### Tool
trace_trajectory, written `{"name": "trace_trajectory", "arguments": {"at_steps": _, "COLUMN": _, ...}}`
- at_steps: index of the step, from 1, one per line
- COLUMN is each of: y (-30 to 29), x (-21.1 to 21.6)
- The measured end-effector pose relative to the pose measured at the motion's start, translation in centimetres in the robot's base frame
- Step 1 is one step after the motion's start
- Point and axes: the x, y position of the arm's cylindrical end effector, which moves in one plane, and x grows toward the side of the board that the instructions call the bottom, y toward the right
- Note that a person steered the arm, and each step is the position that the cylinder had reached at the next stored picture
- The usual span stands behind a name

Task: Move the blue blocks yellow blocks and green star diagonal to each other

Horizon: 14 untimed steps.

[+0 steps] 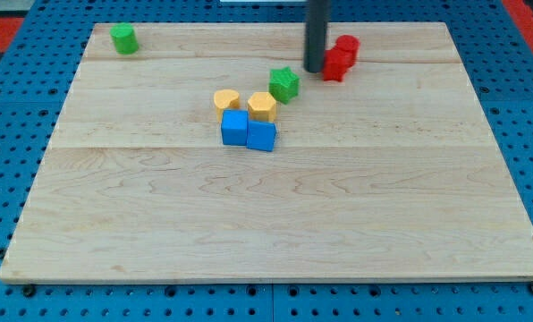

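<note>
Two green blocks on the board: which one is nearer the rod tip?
The green star block, just left of my tip. The other green block sits far off at the top-left corner.

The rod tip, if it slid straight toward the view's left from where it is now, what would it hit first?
Probably the green star, lying left of and slightly below my tip; it may only clip the star's upper edge. The red blocks sit on the opposite side.
</note>
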Motion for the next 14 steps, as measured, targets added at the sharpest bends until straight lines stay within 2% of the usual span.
{"name": "trace_trajectory", "arguments": {"at_steps": 1, "y": 1.7, "x": 0.4}}
{"name": "trace_trajectory", "arguments": {"at_steps": 2, "y": 1.7, "x": 6.5}}
{"name": "trace_trajectory", "arguments": {"at_steps": 3, "y": -1.4, "x": 11.2}}
{"name": "trace_trajectory", "arguments": {"at_steps": 4, "y": -7.3, "x": 13.2}}
{"name": "trace_trajectory", "arguments": {"at_steps": 5, "y": -8.7, "x": 13.2}}
{"name": "trace_trajectory", "arguments": {"at_steps": 7, "y": -18.4, "x": 12.6}}
{"name": "trace_trajectory", "arguments": {"at_steps": 8, "y": -17.8, "x": 12.6}}
{"name": "trace_trajectory", "arguments": {"at_steps": 9, "y": -13.8, "x": 12.6}}
{"name": "trace_trajectory", "arguments": {"at_steps": 10, "y": -7.2, "x": 12.6}}
{"name": "trace_trajectory", "arguments": {"at_steps": 11, "y": -4.7, "x": 12.6}}
{"name": "trace_trajectory", "arguments": {"at_steps": 14, "y": -8.2, "x": 10.0}}
